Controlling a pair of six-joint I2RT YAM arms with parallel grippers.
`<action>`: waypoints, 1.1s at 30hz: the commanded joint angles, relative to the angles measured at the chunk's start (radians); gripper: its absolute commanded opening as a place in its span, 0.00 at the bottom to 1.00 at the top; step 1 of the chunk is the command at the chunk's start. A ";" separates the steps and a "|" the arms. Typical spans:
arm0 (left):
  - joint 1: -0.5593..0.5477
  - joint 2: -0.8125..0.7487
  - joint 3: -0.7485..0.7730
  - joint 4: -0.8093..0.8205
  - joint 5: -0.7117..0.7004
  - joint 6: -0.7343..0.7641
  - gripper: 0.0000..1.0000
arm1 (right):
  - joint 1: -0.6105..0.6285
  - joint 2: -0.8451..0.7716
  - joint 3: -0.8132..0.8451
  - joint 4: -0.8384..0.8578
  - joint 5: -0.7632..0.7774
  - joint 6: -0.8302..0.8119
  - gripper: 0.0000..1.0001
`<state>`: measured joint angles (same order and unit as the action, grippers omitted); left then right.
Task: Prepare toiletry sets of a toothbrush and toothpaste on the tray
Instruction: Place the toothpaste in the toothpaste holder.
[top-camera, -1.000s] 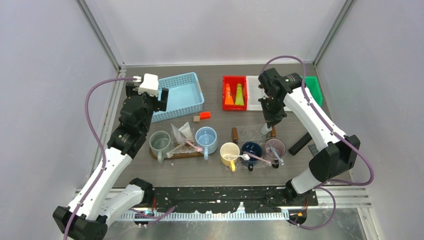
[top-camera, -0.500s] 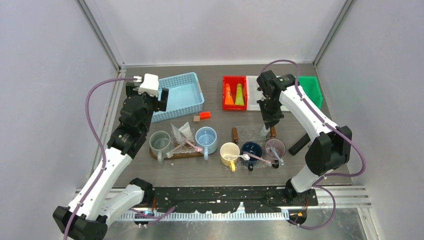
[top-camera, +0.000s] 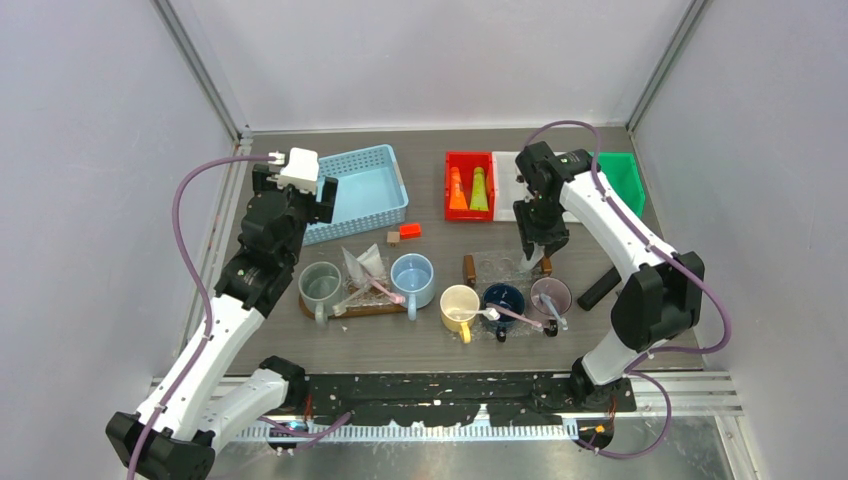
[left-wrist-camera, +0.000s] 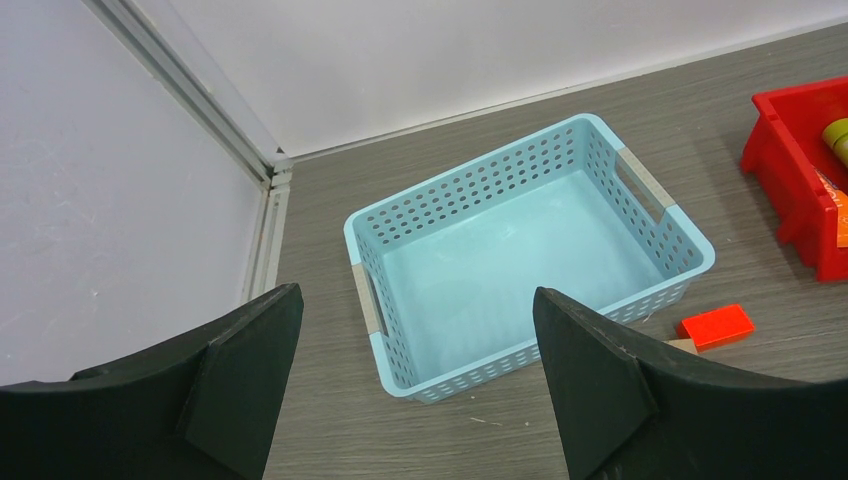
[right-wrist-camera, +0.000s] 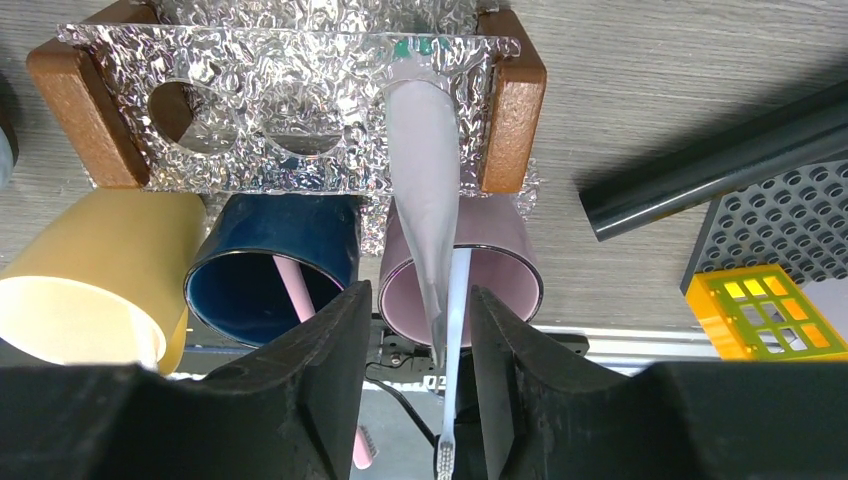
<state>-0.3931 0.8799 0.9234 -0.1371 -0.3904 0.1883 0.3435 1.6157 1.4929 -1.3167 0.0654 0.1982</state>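
Observation:
My right gripper (right-wrist-camera: 410, 300) (top-camera: 540, 255) hangs over the right end of the foil-covered tray. A white toothpaste tube (right-wrist-camera: 422, 150) (top-camera: 528, 262) stands tilted between its jaws, cap end at the foil-covered tray (right-wrist-camera: 280, 100). The jaws stand apart with a gap on each side of the tube's tail. A light blue toothbrush (right-wrist-camera: 455, 330) leans out of the mauve mug. The navy mug (right-wrist-camera: 270, 270) holds a pink toothbrush (right-wrist-camera: 295, 285), next to the cream-yellow mug (right-wrist-camera: 90, 290). My left gripper (left-wrist-camera: 415, 295) (top-camera: 295, 190) is open and empty before the blue basket.
A blue basket (left-wrist-camera: 520, 260) (top-camera: 362, 190) stands back left, with a red block (left-wrist-camera: 715, 326) beside it. A red bin (top-camera: 468, 200) holds orange and green tubes. Grey-green (top-camera: 320, 283) and light blue (top-camera: 412, 275) mugs stand on the left tray. A black bar (right-wrist-camera: 720, 160) lies right of the mauve mug.
My right gripper has come down slightly above the tray. The tube stays at the tray. My left arm has not moved.

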 joint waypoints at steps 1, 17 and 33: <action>0.002 -0.001 -0.002 0.059 -0.004 0.004 0.89 | -0.005 -0.057 0.029 0.010 0.012 0.006 0.48; 0.001 -0.008 0.002 0.056 0.002 0.002 0.89 | 0.013 -0.205 0.092 0.248 0.101 0.003 0.62; 0.002 -0.020 0.002 0.054 0.005 -0.002 0.88 | 0.161 0.098 0.092 0.786 0.269 -0.012 0.60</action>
<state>-0.3931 0.8787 0.9222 -0.1375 -0.3901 0.1879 0.5053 1.6245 1.5303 -0.6937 0.2832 0.1398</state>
